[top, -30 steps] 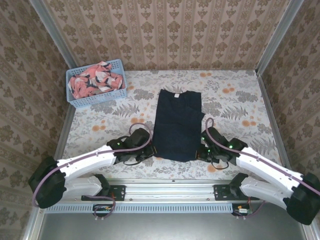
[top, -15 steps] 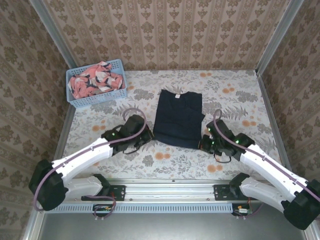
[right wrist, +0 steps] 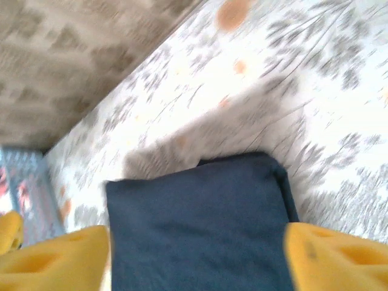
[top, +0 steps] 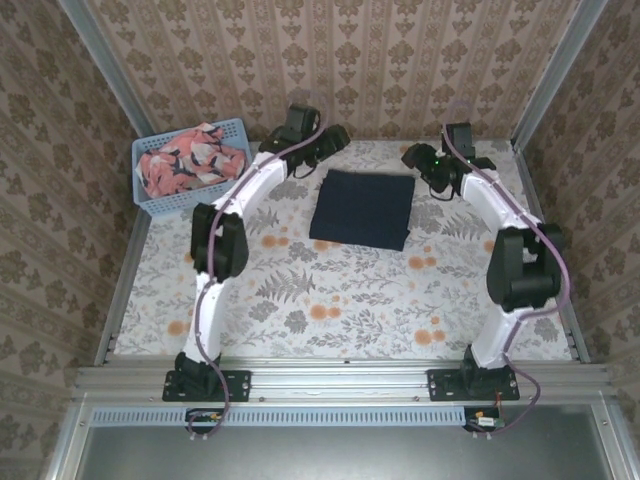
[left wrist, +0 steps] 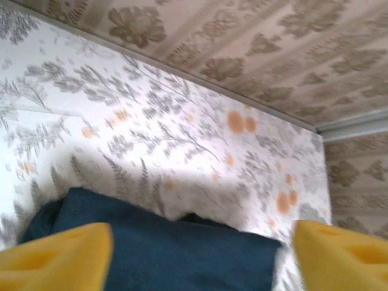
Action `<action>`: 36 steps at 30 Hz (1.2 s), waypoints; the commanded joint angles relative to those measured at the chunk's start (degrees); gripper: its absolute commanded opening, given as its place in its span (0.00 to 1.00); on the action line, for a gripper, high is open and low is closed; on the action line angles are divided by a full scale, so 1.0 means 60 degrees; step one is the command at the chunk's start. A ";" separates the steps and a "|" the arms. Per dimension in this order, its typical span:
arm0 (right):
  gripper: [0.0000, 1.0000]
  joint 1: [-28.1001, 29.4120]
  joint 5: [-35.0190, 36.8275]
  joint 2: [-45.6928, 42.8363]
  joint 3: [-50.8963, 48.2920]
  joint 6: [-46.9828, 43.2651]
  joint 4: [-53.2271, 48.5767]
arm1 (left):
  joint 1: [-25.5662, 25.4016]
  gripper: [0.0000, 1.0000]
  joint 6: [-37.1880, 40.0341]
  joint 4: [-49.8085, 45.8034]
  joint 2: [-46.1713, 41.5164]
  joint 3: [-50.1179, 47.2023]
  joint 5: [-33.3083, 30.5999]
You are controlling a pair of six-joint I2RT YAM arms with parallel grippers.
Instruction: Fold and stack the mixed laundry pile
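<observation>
- I count two garments. The navy garment (top: 362,208) is plain and dark, folded into a flat, near-square block with tidy edges.
- It lies on the flowered table (top: 330,290), in the upper middle of the top view, near the back wall.
- The coral-pink garment (top: 190,165), printed with navy and white leaf shapes, sits crumpled in the one light blue perforated basket (top: 188,207) at the upper left of the top view, well apart from the navy block.
- I see two arms, both stretched to the far end of the table. The left gripper (top: 335,140) hangs just beyond the block's upper left corner and the right gripper (top: 415,158) just beyond its upper right corner.
- In the left wrist view, the left gripper (left wrist: 203,245) has its yellow pads (left wrist: 57,254) spread wide and released, with navy cloth (left wrist: 176,254) across the bottom of the frame between them.
- In the right wrist view, the right gripper (right wrist: 197,254) is likewise released. Its pads (right wrist: 339,260) sit at the two lower corners, with the navy fold (right wrist: 200,224) between them; this picture is somewhat blurred.
</observation>
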 commanded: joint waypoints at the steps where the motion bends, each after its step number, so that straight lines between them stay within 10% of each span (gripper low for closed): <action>1: 1.00 -0.0171 -0.0236 0.0080 0.0320 0.0196 0.0269 | 0.0140 1.00 0.1050 -0.2202 0.0158 0.0948 0.0301; 13: 1.00 -0.0095 -0.0827 -0.1060 -0.1420 -0.1619 -0.0076 | 0.0268 0.99 0.1275 0.2108 -0.4223 -0.6713 -0.0162; 18: 0.94 0.0103 -0.1056 -0.2315 -0.3238 -0.2118 -0.0170 | 0.0270 0.82 0.1200 0.3093 -0.4886 -0.8797 0.0513; 36: 0.49 0.0802 -0.2152 -0.1318 -0.4589 -0.1474 0.1060 | 0.0179 0.55 0.1752 0.3026 -0.3718 -0.9091 0.1262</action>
